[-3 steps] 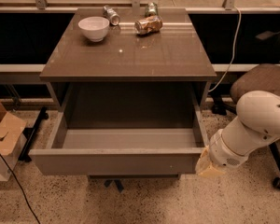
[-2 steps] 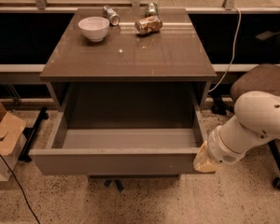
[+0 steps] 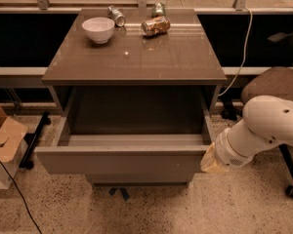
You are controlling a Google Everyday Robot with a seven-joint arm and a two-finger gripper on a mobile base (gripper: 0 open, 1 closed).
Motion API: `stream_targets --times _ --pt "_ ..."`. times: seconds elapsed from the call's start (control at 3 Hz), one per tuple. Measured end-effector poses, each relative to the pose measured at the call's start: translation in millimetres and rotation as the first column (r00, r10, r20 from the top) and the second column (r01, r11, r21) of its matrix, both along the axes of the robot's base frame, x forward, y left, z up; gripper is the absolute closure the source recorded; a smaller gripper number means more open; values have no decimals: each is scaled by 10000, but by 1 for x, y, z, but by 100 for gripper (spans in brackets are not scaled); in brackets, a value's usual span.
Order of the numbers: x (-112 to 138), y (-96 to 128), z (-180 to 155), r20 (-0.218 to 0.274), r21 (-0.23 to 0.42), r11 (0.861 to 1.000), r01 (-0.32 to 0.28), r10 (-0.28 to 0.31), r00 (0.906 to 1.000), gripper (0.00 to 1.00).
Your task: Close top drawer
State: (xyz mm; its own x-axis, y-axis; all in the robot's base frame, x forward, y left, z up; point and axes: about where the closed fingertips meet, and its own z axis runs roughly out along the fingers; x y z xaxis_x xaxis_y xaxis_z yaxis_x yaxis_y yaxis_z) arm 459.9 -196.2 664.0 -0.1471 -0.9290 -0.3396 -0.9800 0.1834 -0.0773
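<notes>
Top drawer [image 3: 122, 160] pulled open, gripper [image 3: 212, 161] at its right front corner

With the gripper [image 3: 213, 161] at the top drawer's [image 3: 122, 160] right front corner, an office chair [image 3: 272, 84] crowds that side, while the floor before the drawer front lies open.

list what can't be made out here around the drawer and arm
Camera view: cabinet below the drawer, hidden by the open drawer front.
Camera view: crushed can label, too small.
</notes>
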Motion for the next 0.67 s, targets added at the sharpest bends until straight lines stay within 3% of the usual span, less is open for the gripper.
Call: stream_targets --times 0.33,0.67 --pt "36 -1 -5 865 139 9998 139 -151 9961 100" --pt "36 0 -5 868 139 9998 139 -150 9961 100"
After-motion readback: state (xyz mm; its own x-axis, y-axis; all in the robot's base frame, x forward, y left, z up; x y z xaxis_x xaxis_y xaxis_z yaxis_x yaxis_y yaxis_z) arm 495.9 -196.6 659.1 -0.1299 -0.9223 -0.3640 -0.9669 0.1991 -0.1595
